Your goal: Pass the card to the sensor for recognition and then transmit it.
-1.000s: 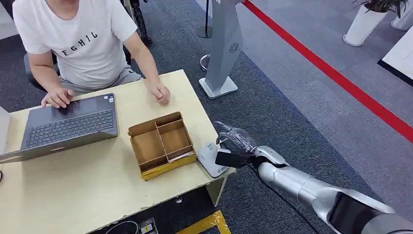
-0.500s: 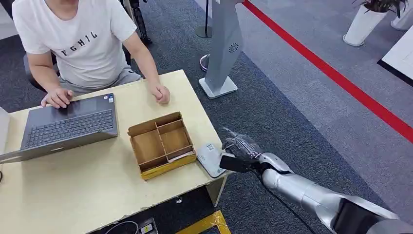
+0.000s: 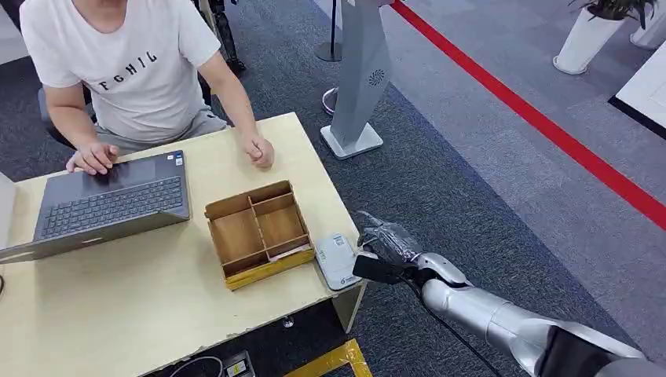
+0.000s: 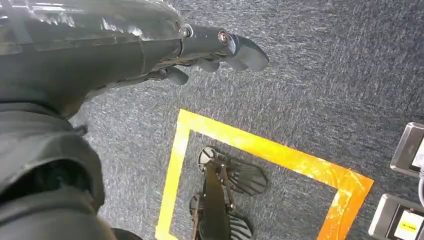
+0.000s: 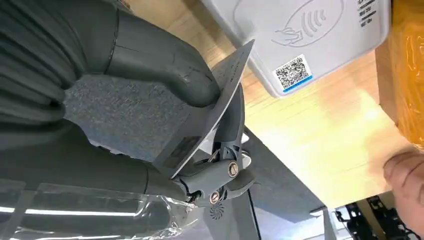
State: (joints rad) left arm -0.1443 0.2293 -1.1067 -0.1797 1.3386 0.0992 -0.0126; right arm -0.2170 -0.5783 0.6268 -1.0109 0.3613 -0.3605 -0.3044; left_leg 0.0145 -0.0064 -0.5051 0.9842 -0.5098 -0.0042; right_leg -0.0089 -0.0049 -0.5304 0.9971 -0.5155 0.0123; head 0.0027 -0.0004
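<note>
Card (image 5: 210,107) pinched flat between thumb and fingers (image 5: 227,135) of right hand (image 3: 386,250), held just off bench (image 3: 157,306) corner. Sensor (image 3: 337,260), white pad at bench edge beside wooden tray (image 3: 259,233), lies ahead of card's leading edge, as judged from right wrist view. Card's long axis points toward sensor face, tilted, not parallel. Left hand (image 4: 200,50) hangs over floor, nothing held, fingers loosely curled; well apart from sensor. Card barely made out in head view, hidden by hand. Gap between card and sensor hard to judge.
</note>
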